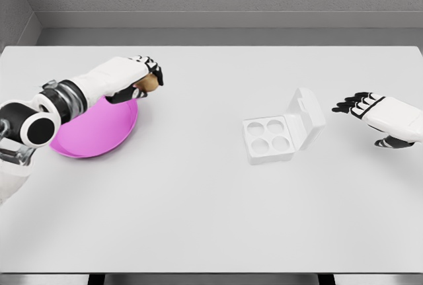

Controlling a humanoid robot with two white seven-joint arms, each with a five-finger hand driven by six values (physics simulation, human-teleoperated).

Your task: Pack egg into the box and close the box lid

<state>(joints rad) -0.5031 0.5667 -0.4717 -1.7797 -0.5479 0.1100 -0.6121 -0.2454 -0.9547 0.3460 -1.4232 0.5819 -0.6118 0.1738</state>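
egg clamped in curled left hand above pink bowl rim, far from box

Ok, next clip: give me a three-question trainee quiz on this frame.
1. True or false: the box lid is shut.
2. Which hand holds the egg? A) left hand B) right hand C) neither
3. Fill in: the pink plate lies to the ___ of the box in the head view.

Key: 1 false, the lid stands open and all four cups are empty; 2 A; 3 left.
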